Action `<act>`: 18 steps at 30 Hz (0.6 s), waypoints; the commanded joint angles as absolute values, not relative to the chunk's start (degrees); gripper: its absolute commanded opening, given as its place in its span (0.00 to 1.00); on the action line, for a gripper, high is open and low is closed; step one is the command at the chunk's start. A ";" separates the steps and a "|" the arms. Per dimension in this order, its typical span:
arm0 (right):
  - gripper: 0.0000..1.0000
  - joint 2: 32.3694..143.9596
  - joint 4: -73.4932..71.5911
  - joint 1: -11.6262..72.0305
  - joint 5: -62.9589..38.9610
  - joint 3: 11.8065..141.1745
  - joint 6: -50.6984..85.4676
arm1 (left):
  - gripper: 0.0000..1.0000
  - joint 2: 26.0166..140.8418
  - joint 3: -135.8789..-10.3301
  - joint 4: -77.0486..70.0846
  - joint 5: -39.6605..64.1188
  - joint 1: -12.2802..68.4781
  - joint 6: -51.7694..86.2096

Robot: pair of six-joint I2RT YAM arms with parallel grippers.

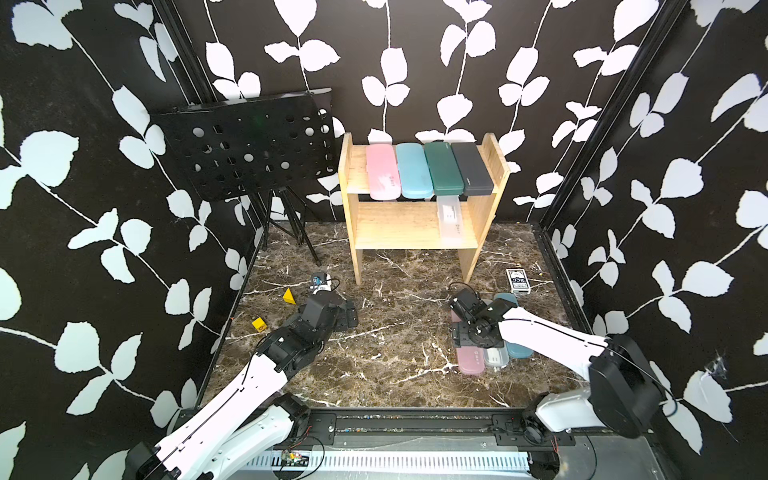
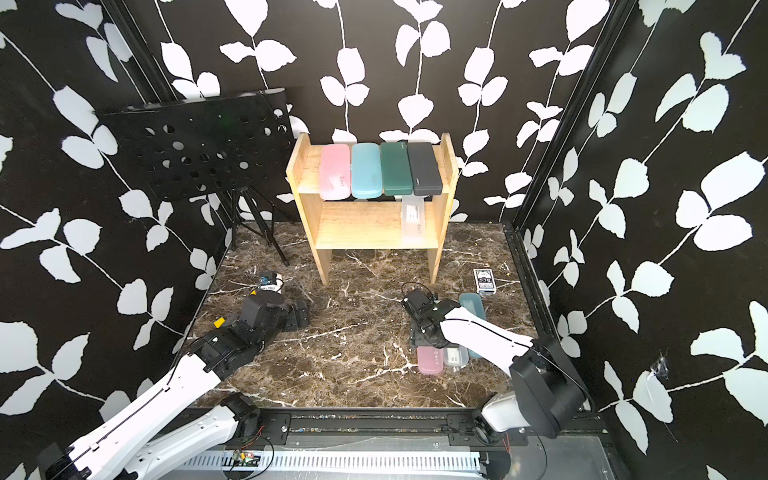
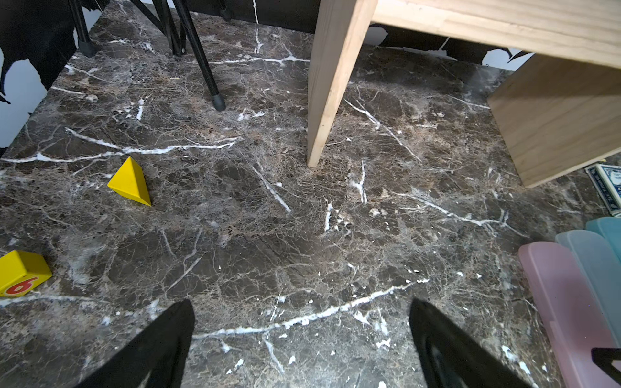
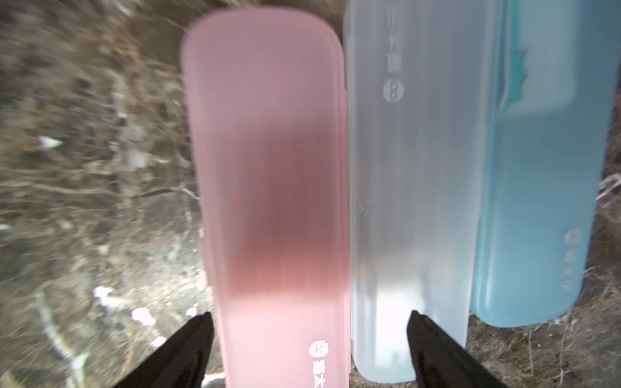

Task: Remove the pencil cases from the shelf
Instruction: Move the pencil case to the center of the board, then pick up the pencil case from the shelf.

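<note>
The shelf [image 1: 399, 239] holds a pink [image 1: 382, 170], a light blue [image 1: 413, 170], a dark green [image 1: 443, 168] and a dark grey pencil case [image 1: 471, 168] on its top board. A frosted clear one [image 1: 450, 220] lies on the lower board. Three more lie side by side on the floor at the right: pink [image 4: 268, 168], clear [image 4: 413, 184], light blue [image 4: 544, 201]. My right gripper [image 4: 311, 315] hangs open just over the pink one, which lies loose between its wide-spread fingers. My left gripper [image 3: 301, 302] is open and empty, low over the floor at the left.
A black perforated music stand [image 1: 249, 145] on a tripod stands at the back left. A yellow pyramid [image 1: 288, 296] and a yellow cube [image 1: 259, 323] lie near the left arm. A card box [image 1: 517, 281] sits by the shelf's right leg.
</note>
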State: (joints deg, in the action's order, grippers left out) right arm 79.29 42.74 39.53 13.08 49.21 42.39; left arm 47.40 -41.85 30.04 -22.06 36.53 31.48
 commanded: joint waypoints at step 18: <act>0.99 58.87 45.20 29.74 12.23 64.79 35.34 | 0.99 76.66 -69.90 9.39 -13.62 44.88 24.01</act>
State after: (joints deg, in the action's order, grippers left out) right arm 60.05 43.97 31.51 14.31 63.86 35.99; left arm 73.87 -65.08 14.55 -11.70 41.17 28.40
